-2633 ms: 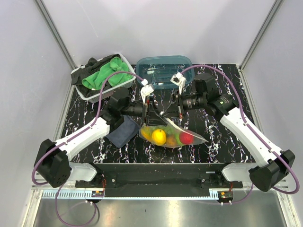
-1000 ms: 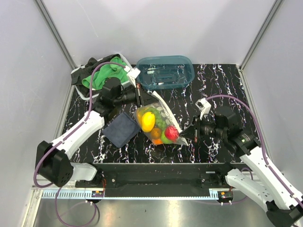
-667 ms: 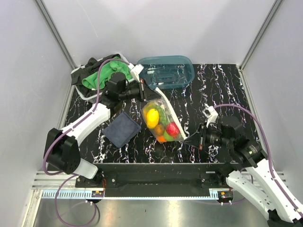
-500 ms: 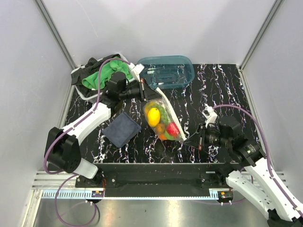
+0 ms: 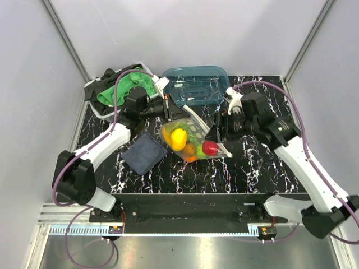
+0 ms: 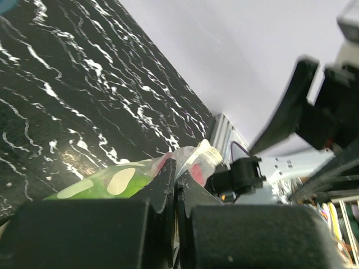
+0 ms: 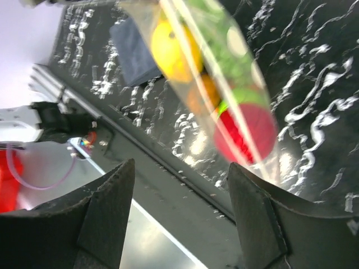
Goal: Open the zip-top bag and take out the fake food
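Right gripper (image 5: 216, 134) back at the zip-top bag (image 5: 196, 133), wide and empty. Left gripper (image 5: 170, 112) stays clamped on its corner. Fake food (image 5: 178, 138) still inside, so a second grasp looks next.

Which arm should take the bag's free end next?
Right. The right fingers are open beside the zip-top bag, facing its free end; the left fingers are shut on its other corner, holding it.

The tub (image 5: 196, 85) closes off the far side of the bag (image 5: 192, 136); a folded cloth (image 5: 145, 153) lies to its left. Bare table (image 5: 247, 168) is open at near right.
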